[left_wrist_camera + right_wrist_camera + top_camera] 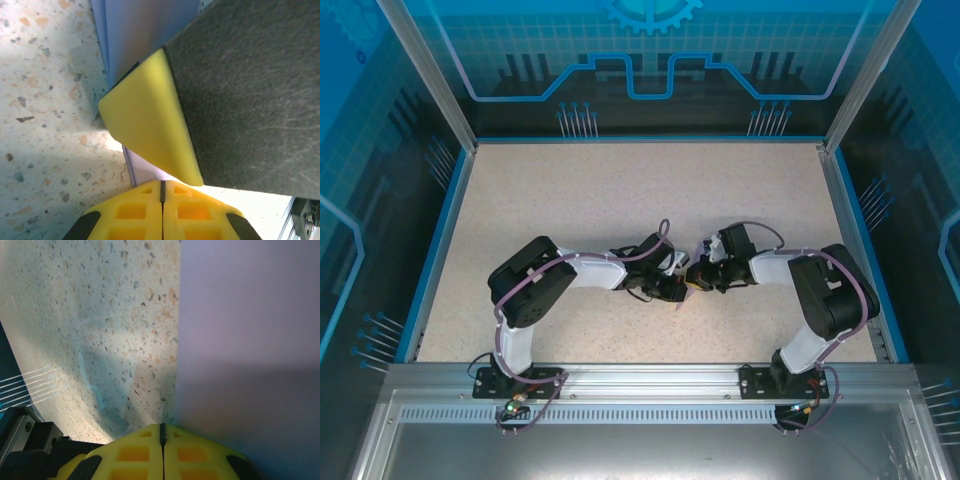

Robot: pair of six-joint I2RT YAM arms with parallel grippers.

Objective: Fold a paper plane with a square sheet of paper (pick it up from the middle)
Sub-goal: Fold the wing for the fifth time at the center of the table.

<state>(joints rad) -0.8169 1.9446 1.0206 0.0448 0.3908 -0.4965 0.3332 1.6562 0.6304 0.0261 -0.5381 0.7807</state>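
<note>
The square sheet of paper (250, 340) is lavender and lies on the speckled table, its straight left edge running down to my right gripper (161, 429). That gripper is shut, its seam just left of the paper's edge. My left gripper (162, 186) is also shut, with its tips over a strip of the paper (145, 170) whose left edge shows layered folds. I cannot tell whether either one pinches the paper. The right gripper's yellow finger (145, 120) and black body lie across the paper just ahead of the left gripper. From above, the left gripper (672, 290) and the right gripper (698, 280) meet tip to tip at mid-table.
The speckled table (620, 190) has a blue rim (438, 240) and translucent blue walls around it. An aluminium rail (640, 385) carries both arm bases along the near edge. Open tabletop lies behind and to both sides of the arms.
</note>
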